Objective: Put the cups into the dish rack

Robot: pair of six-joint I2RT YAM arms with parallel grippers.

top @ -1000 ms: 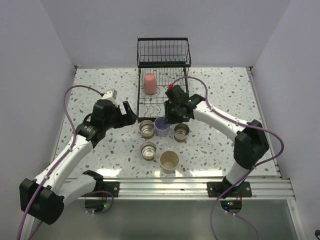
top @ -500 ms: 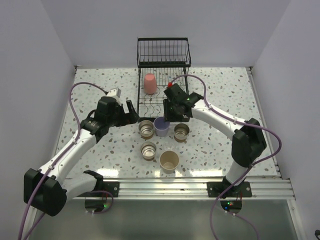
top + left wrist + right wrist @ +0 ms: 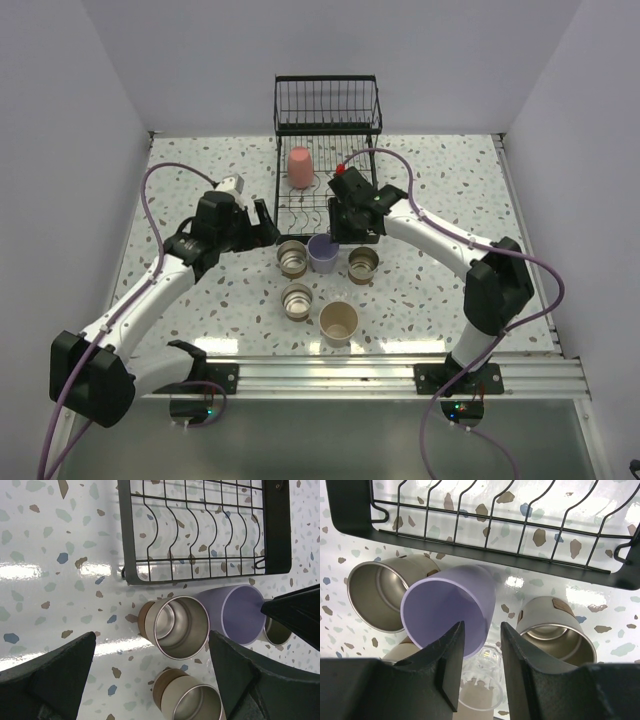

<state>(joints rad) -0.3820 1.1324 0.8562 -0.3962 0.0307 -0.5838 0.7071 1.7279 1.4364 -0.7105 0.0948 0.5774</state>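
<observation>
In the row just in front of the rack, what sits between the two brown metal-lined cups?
The lavender cup sits there, with the left brown cup and the right brown cup close on either side. The top external view shows it, as does the right wrist view.

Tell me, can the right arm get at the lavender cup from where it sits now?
Probably yes. The right gripper hangs only partly open just over the lavender cup, with nothing between them. Brown cups stand close on either side, so the fingers have little room.
</observation>
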